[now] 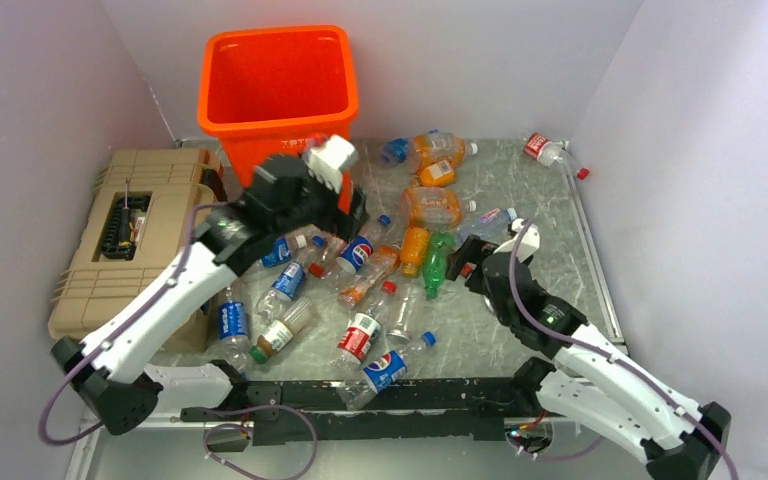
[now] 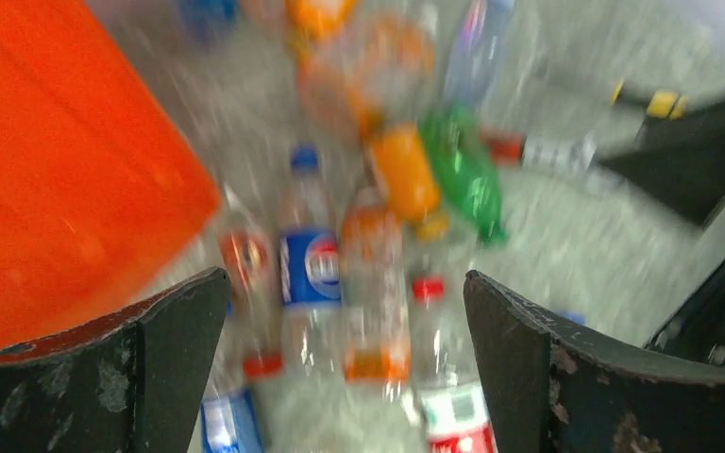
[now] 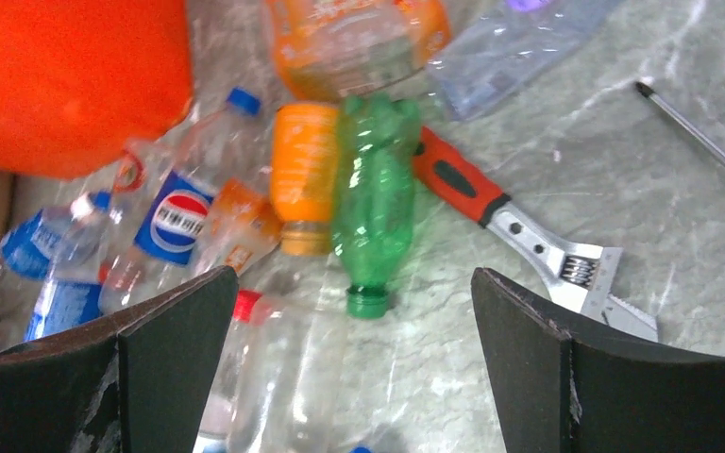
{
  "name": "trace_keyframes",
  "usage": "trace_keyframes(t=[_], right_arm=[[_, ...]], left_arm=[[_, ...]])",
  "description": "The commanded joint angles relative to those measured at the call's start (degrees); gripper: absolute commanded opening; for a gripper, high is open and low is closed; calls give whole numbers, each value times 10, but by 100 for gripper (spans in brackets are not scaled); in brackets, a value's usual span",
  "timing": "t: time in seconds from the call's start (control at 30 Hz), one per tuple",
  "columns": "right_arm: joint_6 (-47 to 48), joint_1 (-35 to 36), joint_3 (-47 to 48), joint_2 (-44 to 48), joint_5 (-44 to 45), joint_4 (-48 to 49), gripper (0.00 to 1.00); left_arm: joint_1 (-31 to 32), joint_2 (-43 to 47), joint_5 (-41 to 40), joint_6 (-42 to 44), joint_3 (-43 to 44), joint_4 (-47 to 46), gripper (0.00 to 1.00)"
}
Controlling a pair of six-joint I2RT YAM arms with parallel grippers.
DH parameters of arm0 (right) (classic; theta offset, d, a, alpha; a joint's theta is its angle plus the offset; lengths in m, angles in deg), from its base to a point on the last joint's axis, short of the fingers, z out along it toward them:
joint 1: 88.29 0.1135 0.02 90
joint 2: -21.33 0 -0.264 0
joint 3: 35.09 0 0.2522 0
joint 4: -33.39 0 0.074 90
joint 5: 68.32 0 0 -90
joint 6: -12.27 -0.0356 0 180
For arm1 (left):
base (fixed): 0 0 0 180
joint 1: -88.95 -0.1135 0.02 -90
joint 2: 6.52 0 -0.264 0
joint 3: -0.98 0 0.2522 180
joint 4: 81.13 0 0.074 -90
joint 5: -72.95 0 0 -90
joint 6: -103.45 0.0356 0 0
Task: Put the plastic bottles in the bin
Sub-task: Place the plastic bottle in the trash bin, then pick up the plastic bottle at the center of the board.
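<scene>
Several plastic bottles lie scattered on the marbled table in front of the orange bin (image 1: 260, 140). Among them are a green bottle (image 1: 436, 262) (image 3: 375, 208), an orange one (image 1: 414, 248) (image 3: 304, 175) and a Pepsi-labelled one (image 1: 360, 247) (image 2: 308, 264). My left gripper (image 1: 352, 212) (image 2: 345, 278) hangs open and empty above the pile, close beside the bin's front wall (image 2: 57, 170); its view is blurred. My right gripper (image 1: 478, 268) (image 3: 354, 276) is open too, above the table just right of the green bottle.
A tan toolbox (image 1: 130, 240) stands left of the bin. A red-handled wrench (image 3: 529, 236) lies just right of the green bottle, with a thin pen-like tool (image 3: 699, 142) beyond it. More bottles (image 1: 545, 148) lie at the back right. White walls close in three sides.
</scene>
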Motion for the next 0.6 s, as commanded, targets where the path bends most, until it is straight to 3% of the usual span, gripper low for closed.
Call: trace_keyframes(t=[0.0, 0.07, 0.13, 0.37, 0.57], right_arm=[[-28, -131, -25, -15, -158, 59, 100], [-31, -185, -39, -27, -219, 77, 100], [-26, -204, -44, -36, -226, 83, 100], [8, -205, -66, -46, -120, 91, 95], [53, -202, -95, -95, -288, 195, 90]], left_arm=[[7, 15, 15, -4, -83, 5, 100], [7, 23, 17, -13, -114, -23, 100], [7, 32, 20, -18, -145, -49, 99], [7, 57, -42, -120, -221, -107, 99], [7, 90, -111, -134, -256, -130, 99]])
